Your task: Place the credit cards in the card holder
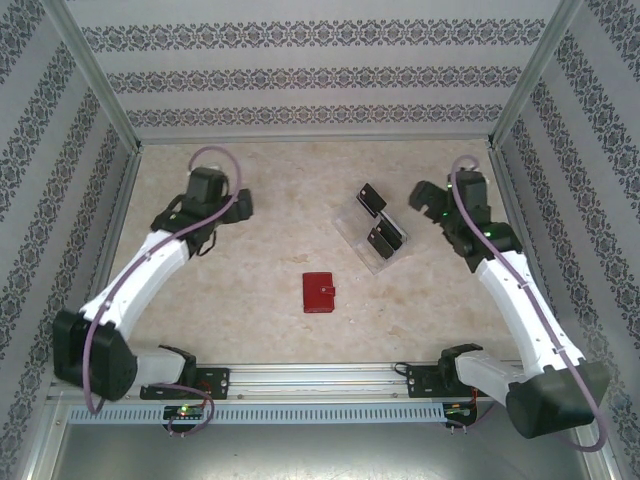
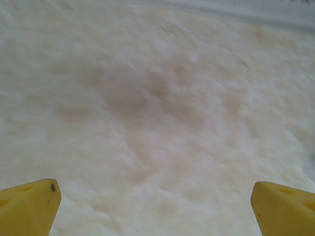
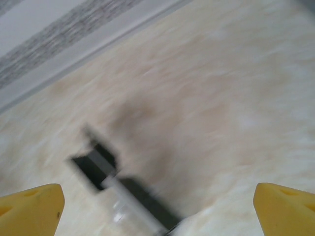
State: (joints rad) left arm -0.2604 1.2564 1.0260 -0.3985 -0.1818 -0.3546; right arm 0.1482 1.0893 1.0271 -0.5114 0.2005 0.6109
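red card holder (image 1: 319,292), folded shut, black credit cards (image 1: 372,199) in clear rack (image 1: 372,262)

Closed red card holder (image 1: 319,292) (black credit cards (image 1: 384,237) beyond).

Credit cards (image 3: 96,164) blurred; clear rack (image 3: 122,215) cut by bottom edge.

The beige marbled worktop (image 1: 260,260) carries a closed red wallet (image 1: 320,293) near its middle and, beyond it to the right, a clear rack (image 1: 356,230) holding black cards (image 1: 385,237)
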